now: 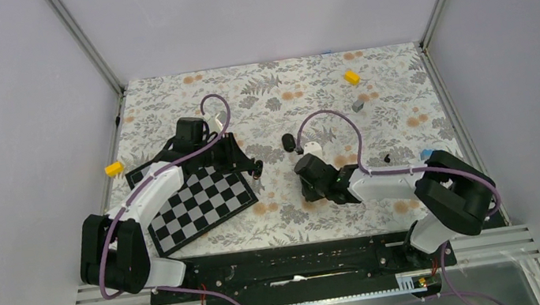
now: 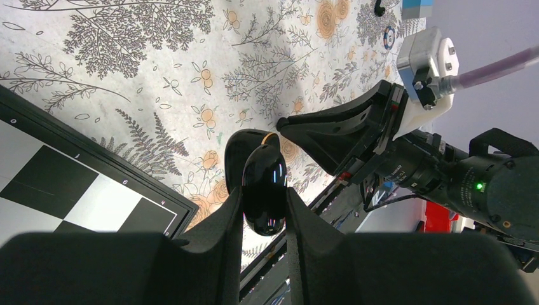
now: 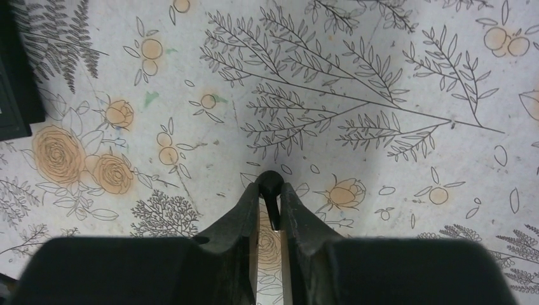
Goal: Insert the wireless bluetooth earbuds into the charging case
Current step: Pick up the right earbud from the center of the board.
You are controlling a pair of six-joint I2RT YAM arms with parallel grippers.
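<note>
two narrow fingers of the right gripper (image 3: 270, 194) stood drawn close about one earbud (image 3: 270, 180). its rounded black head showed just above the tips and a thin part ran down between them. it looked pinched, though whether it was lifted off the floral table cover (image 3: 381, 76) could not be told. the left gripper (image 2: 264, 202) was clamped narrowly on the charging case (image 2: 264, 184), taking the glossy black pebble by its two sides and holding it above the cover. an orange spot (image 2: 272, 136) showed at its far edge, where the shell seemed to part. in the left wrist view the right gripper's fingers reached in just beside the case. the earbud was probably very light, hard and smooth, so it could squirt out of a pinch; a hold across its rounded body, leaving the thin part free, seemed best. the case looked stiff and slick, and a grip on its sides left the opening free. the other earbud (image 1: 386, 158) lay on the cover well apart to the right, near a blue block (image 1: 426, 154). a chessboard (image 1: 202, 202) lay just beside the left gripper, partly under that arm. a yellow block (image 1: 352, 76) and a grey block (image 1: 357, 106) sat farther back, out of the path. the likeliest hindrance was both sets of fingers crowding the small case.
</note>
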